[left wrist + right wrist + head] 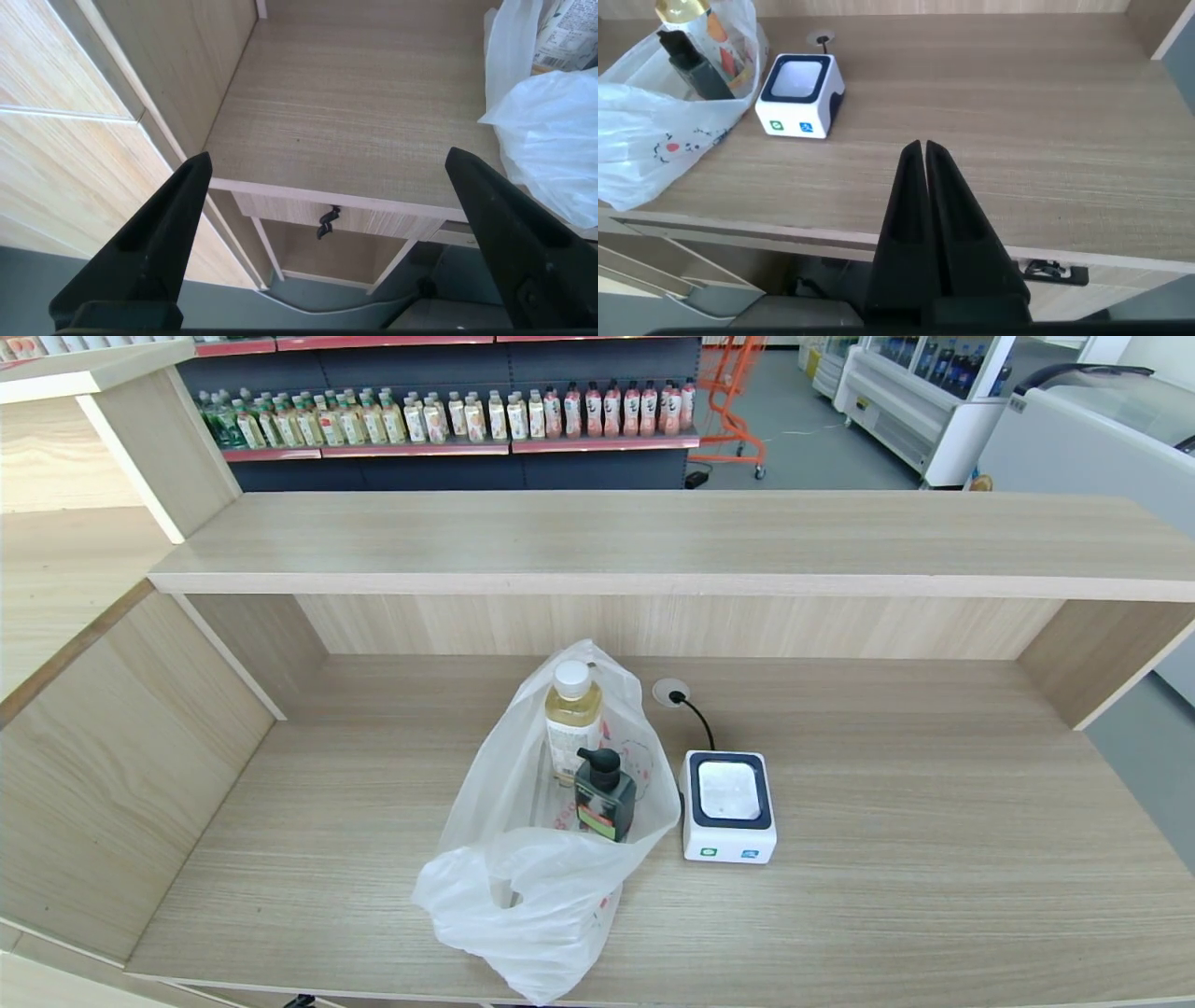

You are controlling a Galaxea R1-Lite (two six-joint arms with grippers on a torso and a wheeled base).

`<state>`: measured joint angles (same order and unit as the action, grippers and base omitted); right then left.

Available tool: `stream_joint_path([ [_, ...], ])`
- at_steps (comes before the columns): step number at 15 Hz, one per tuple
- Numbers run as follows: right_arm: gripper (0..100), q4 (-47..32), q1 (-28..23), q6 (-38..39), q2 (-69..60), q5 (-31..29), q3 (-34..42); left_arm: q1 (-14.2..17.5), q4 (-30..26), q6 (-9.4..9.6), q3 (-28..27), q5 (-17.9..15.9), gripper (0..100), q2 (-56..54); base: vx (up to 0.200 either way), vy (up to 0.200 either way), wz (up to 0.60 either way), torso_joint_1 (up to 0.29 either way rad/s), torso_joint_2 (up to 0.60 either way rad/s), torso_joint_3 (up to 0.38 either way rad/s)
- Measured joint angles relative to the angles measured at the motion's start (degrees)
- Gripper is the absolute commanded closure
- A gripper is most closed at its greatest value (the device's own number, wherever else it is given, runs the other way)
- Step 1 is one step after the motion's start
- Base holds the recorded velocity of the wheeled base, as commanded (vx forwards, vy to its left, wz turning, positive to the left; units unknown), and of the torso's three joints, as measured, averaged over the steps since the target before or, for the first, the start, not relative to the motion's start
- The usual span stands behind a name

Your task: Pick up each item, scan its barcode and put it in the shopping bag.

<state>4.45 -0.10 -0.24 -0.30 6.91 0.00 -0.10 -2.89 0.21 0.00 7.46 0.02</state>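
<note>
Gripper states: left gripper (pixel 329 161) spread wide and empty by the counter's (pixel 887 877) near edge; right gripper (pixel 923 147) pressed closed, empty. Shopping bag (pixel 523 887), thin and limp, holds the upright tea bottle (pixel 572 719) and pump bottle (pixel 605 795), beside the scanner (pixel 728 803). Both bottles probably rigid and slick; grip mid-body.

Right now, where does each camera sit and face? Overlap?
Head view: on the head, looking forward and down at counter, bag and scanner.
Left wrist view: on that wrist, facing the counter's near corner past the open left claw.
Right wrist view: on that wrist, facing across the counter past the shut right claw.
Shared: bag in all three; scanner in head and right wrist views.
</note>
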Motion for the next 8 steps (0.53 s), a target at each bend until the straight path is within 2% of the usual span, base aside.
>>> stream_joint_path([
  [2, 100, 0.0, 0.0, 0.0, 0.0, 0.0, 0.0, 0.0, 0.0, 0.06, 0.0, 0.0, 0, 0.0, 0.0, 0.0, 0.0, 0.0, 0.0, 0.0],
  [7, 100, 0.0, -0.1, 0.0, 0.0, 0.0, 0.0, 0.0, 0.0, 0.69, 0.0, 0.0, 0, 0.0, 0.0, -0.2, 0.0, 0.007, 0.01, 0.001],
  [8, 100, 0.0, 0.0, 0.0, 0.0, 0.0, 0.0, 0.0, 0.0, 0.66, 0.0, 0.0, 0, 0.0, 0.0, 0.0, 0.0, 0.0, 0.0, 0.0],
])
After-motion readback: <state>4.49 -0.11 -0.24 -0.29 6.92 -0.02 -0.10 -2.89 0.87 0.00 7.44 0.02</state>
